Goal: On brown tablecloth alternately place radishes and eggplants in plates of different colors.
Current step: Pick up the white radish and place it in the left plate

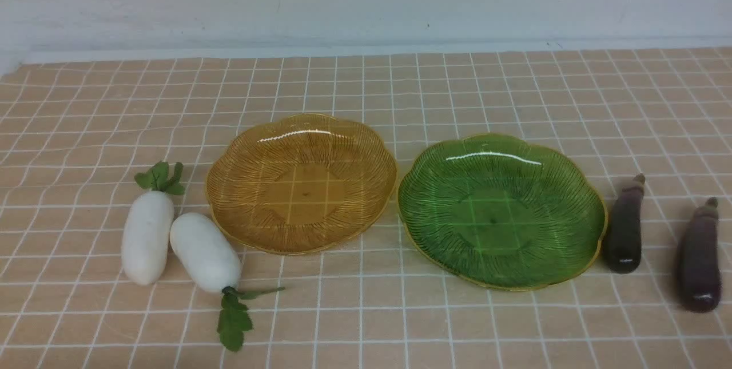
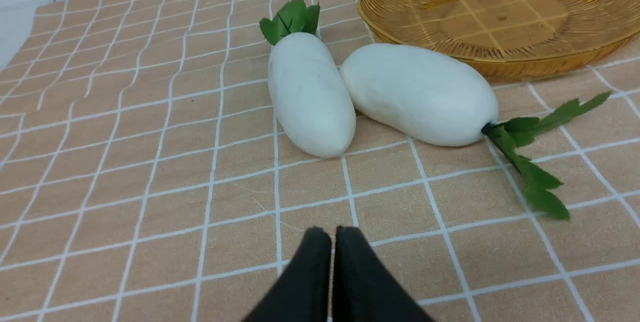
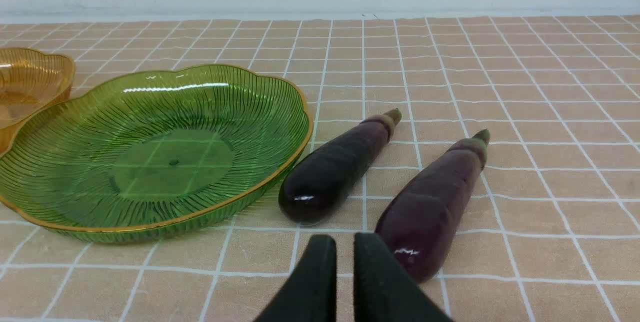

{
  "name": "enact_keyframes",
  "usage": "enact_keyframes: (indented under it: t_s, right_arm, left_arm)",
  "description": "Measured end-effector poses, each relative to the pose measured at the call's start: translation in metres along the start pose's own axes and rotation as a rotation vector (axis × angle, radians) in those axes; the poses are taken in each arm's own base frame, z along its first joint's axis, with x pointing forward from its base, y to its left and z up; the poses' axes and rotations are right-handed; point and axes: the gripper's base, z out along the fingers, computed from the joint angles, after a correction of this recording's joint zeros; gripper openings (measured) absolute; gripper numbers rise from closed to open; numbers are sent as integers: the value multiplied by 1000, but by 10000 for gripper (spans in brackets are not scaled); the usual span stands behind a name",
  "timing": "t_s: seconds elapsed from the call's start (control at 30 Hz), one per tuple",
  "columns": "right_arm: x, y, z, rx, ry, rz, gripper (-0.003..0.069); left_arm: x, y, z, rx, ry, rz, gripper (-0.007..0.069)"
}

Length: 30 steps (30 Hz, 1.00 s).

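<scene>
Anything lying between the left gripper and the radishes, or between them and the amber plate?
Nothing visible: only tablecloth lies between the left gripper and the left radish and right radish; the right one sits beside the amber plate.

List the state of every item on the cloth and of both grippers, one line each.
Amber plate, empty.
Green plate, empty.
Left radish, lying on the cloth, leaves toward the wall.
Right radish, lying against it, leaves toward the robot.
Inner eggplant, lying beside the green plate.
Outer eggplant, lying apart, on the cloth.
Left gripper, shut, empty.
Right gripper, almost shut, empty.
</scene>
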Motion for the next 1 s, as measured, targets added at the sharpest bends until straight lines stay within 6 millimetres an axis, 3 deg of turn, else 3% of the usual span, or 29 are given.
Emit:
enact_keyframes:
  t_s: [0.7, 0.8, 1.0]
  right_arm:
    - [0, 0, 0, 0, 1, 0, 47]
    - [0, 0, 0, 0, 1, 0, 47]
    - [0, 0, 0, 0, 1, 0, 47]
  left_arm:
    - [0, 0, 0, 2, -5, -6, -3]
    - [-5, -2, 0, 28, -54, -127, -3]
    - [-24, -3, -3, 115, -253, -628, -3]
